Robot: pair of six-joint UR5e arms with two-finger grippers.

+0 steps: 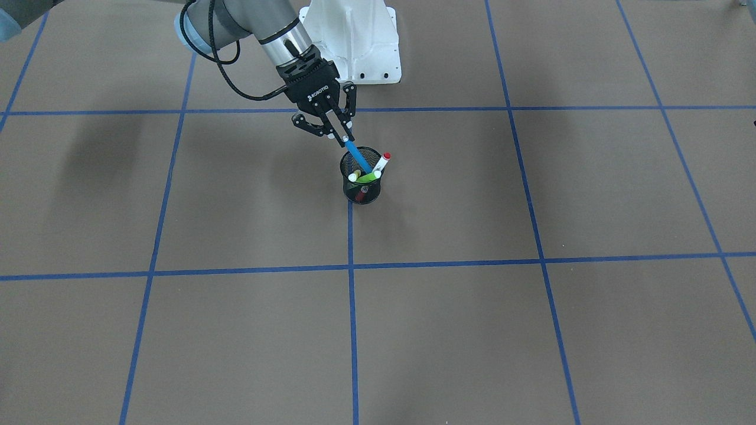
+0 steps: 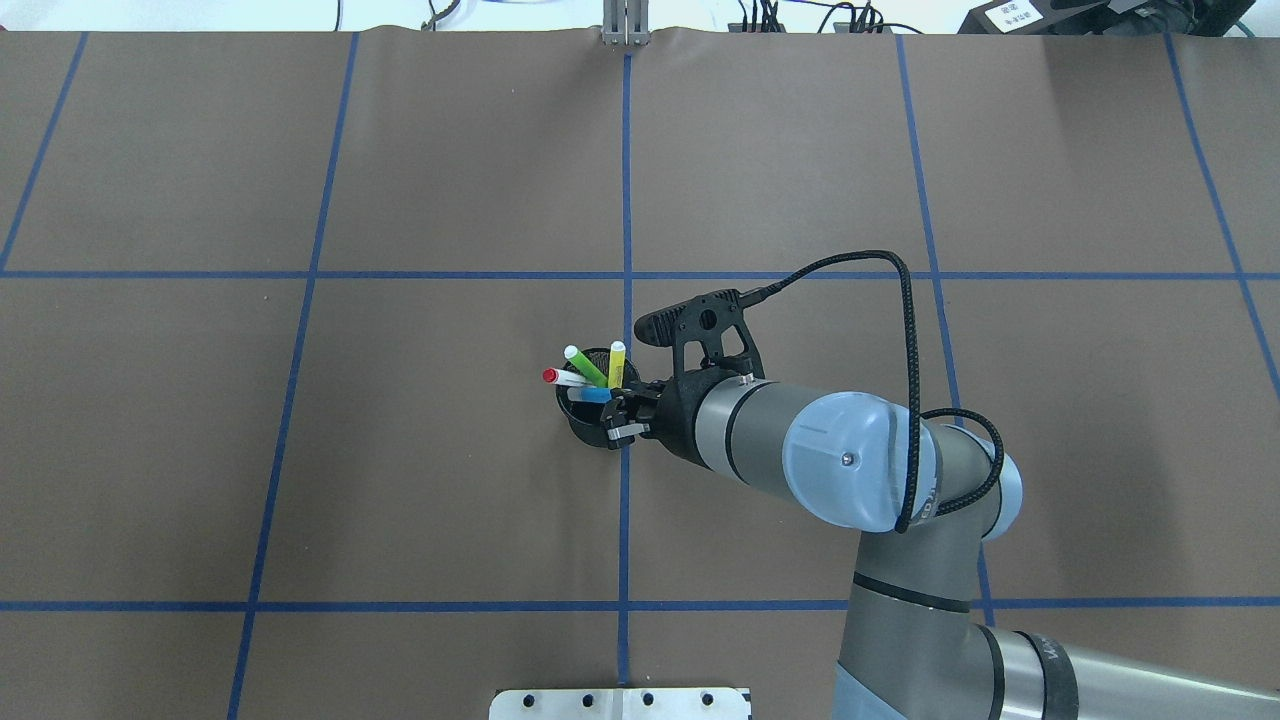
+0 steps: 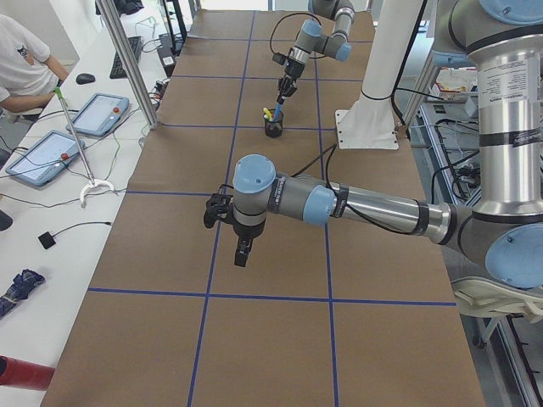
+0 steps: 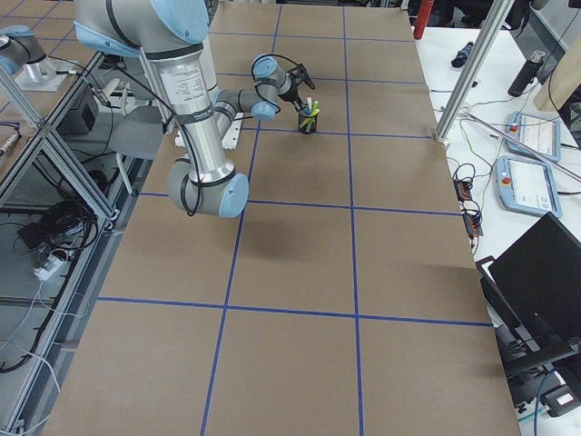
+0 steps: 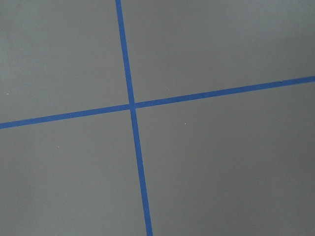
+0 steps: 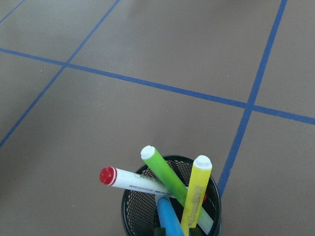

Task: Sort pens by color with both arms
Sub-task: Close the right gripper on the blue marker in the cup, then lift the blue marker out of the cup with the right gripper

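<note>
A black wire-mesh cup (image 1: pixel 361 188) stands on the brown table near a blue tape line and holds the pens. My right gripper (image 1: pixel 345 140) hangs tilted over the cup, shut on the pale top end of the blue pen (image 1: pixel 356 155), whose lower part is still inside. The green pen (image 6: pixel 165 174), the yellow pen (image 6: pixel 196 194) and the white pen with a red cap (image 6: pixel 133 180) lean against the rim (image 6: pixel 142 206). My left gripper (image 3: pixel 242 254) hangs over bare table far from the cup; it is wide open.
Blue tape lines (image 5: pixel 132 105) split the table into squares. The white pedestal base (image 1: pixel 354 41) stands just behind the cup. A black cable (image 2: pixel 910 350) loops along the right arm. A person sits at a side desk with tablets (image 3: pixel 93 114).
</note>
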